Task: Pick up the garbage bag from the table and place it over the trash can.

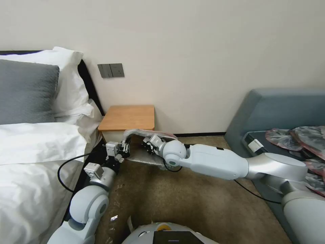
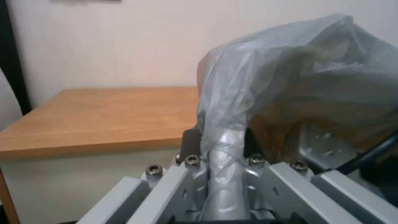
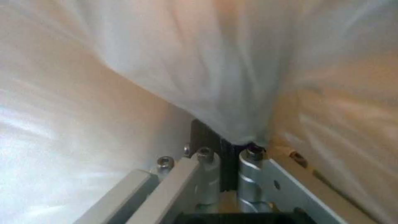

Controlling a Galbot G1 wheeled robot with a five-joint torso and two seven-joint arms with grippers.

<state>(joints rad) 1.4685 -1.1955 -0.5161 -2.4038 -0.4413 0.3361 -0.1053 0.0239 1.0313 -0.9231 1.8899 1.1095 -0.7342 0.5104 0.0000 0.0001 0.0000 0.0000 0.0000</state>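
1. Left gripper (image 1: 126, 147) sits low in front of the table (image 1: 128, 117), just below its front edge; jaws pressed together, pinching a bunched strip of the garbage bag (image 1: 149, 133).
2. In the left wrist view that gripper (image 2: 226, 161) clamps a twisted grey fold of the bag (image 2: 290, 81); the rest billows above and beside it, with the table top (image 2: 104, 115) behind.
3. Right gripper (image 1: 149, 141) is just beside the left one, near the table's front right corner; jaws closed on the bag's other side.
4. In the right wrist view the right gripper (image 3: 232, 146) pinches the plastic (image 3: 199, 62), which spreads wide above it.
5. The bag hangs stretched between the two grippers, off the table top, in front of the table's front edge; pinkish rim on top.
6. Trash can: cannot tell where, hidden below the bag.
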